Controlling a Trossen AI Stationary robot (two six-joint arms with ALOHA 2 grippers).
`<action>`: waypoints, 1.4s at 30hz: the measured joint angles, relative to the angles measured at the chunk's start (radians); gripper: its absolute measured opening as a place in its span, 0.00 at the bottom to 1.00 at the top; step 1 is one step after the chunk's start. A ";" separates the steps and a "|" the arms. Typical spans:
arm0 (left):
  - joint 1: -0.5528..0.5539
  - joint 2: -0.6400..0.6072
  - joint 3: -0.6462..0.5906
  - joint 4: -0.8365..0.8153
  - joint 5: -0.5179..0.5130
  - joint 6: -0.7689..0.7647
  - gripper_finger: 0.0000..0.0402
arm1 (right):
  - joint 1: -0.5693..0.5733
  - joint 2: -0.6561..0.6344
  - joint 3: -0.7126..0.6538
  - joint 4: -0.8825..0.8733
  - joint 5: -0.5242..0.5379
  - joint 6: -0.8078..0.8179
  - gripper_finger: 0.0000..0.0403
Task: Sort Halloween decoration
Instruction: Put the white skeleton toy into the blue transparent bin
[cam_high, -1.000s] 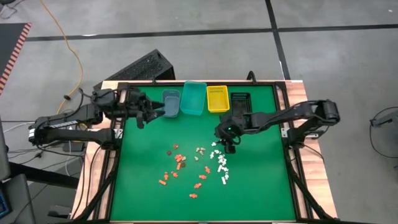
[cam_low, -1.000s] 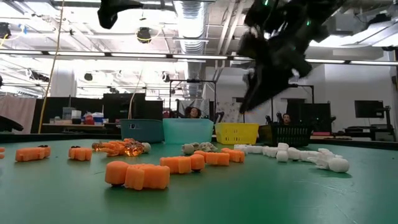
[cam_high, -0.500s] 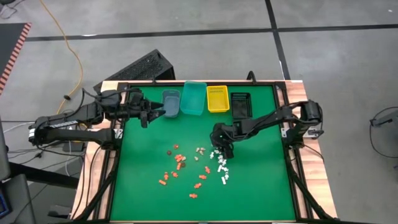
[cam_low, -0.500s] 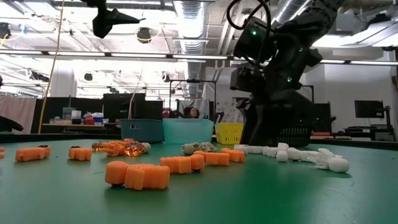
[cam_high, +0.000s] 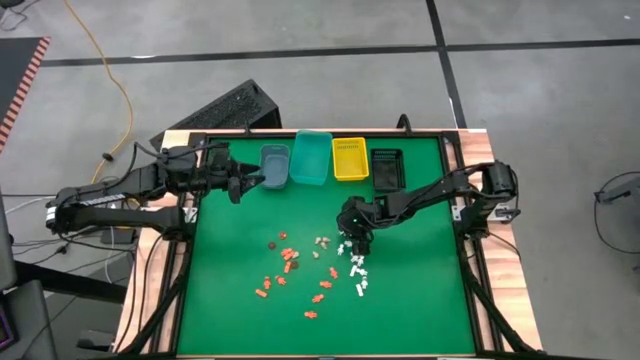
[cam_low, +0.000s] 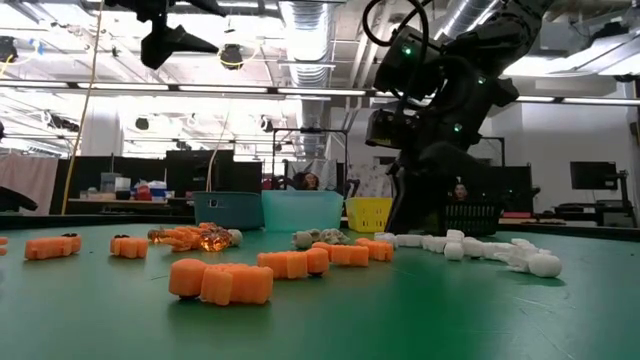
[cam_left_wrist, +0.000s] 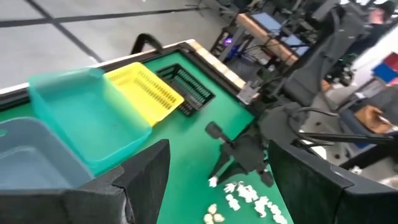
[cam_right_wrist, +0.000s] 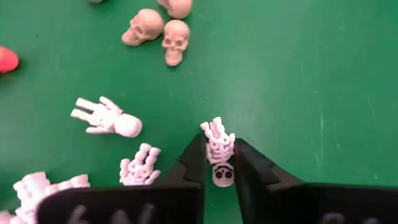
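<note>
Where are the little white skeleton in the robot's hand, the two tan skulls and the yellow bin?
White plastic skeleton (cam_right_wrist: 219, 148), right wrist view: its ribcage.
Tan skulls (cam_right_wrist: 174, 38), right wrist view: one skull's crown.
Yellow slotted bin (cam_high: 350, 170), high view: its near rim.

**Claw pinching a tiny white skeleton on a green worktop**

The right claw (cam_right_wrist: 219, 163) has its two dark fingers (cam_right_wrist: 190, 167) closed on either side of a small white skeleton (cam_right_wrist: 218, 146) lying on the green worktop (cam_right_wrist: 298, 74). More white skeletons (cam_right_wrist: 107, 117) lie nearby. Farther off rest two tan skulls (cam_right_wrist: 175, 41), side by side.
</note>
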 joint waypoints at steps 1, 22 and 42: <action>0.000 0.000 0.000 -0.006 -0.008 0.000 0.65 | 0.000 0.000 0.000 0.000 0.003 0.014 0.10; 0.000 0.000 0.000 -0.022 -0.087 -0.009 0.65 | -0.256 -0.172 0.249 -0.052 0.138 0.083 0.02; 0.007 0.000 -0.001 -0.107 -0.158 -0.085 0.65 | -0.428 0.110 0.504 -0.112 0.043 0.050 0.03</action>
